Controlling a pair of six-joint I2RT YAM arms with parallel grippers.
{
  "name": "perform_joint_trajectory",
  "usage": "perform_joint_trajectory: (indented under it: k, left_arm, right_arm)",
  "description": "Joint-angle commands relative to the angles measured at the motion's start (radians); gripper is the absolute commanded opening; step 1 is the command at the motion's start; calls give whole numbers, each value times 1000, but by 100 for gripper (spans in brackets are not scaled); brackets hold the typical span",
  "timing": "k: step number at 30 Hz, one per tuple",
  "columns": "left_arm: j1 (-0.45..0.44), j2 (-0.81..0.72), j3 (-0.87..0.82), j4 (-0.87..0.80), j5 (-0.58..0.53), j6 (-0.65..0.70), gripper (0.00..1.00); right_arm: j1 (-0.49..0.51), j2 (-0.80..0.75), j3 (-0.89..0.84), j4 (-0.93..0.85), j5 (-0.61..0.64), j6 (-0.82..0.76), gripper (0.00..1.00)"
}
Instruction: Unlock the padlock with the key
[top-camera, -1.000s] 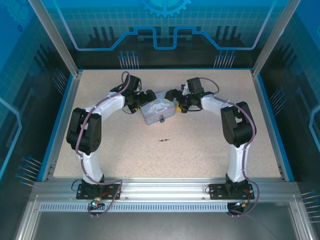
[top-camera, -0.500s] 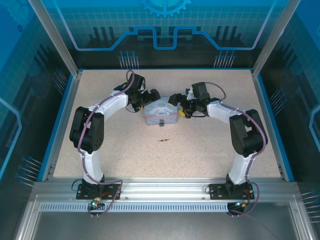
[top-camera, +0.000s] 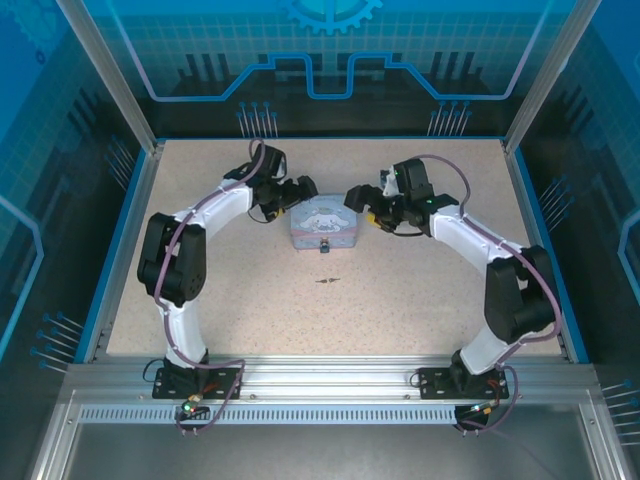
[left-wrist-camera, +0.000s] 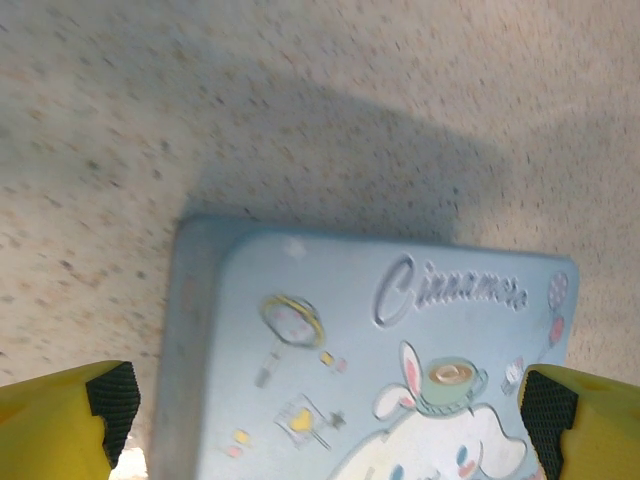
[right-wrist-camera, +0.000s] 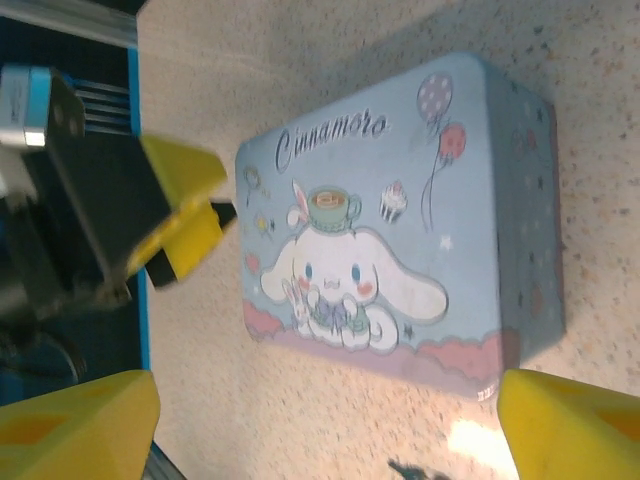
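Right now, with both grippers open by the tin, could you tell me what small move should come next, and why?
Probably draw the right gripper toward the near side, over the key. Both it and the left gripper hang open and empty by the tin, while the key lies untouched on the table, short of the padlock.

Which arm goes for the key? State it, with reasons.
Right, probably. The left gripper sits at the tin; the right gripper hangs open, clear of it, free to reach the key.

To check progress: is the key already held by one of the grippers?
No, the key lies on the table in front of the tin, apart from the left gripper and the right gripper, both open.
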Motion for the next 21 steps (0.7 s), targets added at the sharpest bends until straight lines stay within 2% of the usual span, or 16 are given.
perform_joint_trajectory:
  k: [1,3,7,13,21]
  left_arm:
    - [67,-69,-42,16,23,-3,99]
    - [92,-111,-67,12,31,-10,99]
    - [118,-200,-138,26,69,-30,99]
    - [129,-275,-212,44,107,-61,99]
    - [156,-315,-219,36,123,-63,99]
  right_arm:
    - [58,-43,-17,-158,36,-196,80]
    - [95,-50,-17,-198,52,-312,72]
    - [198,-23,-2,-284,122,-523,66]
    - [329,117,83,-376,217,-687,47]
    - [458,308,205,-456,415,-782,47]
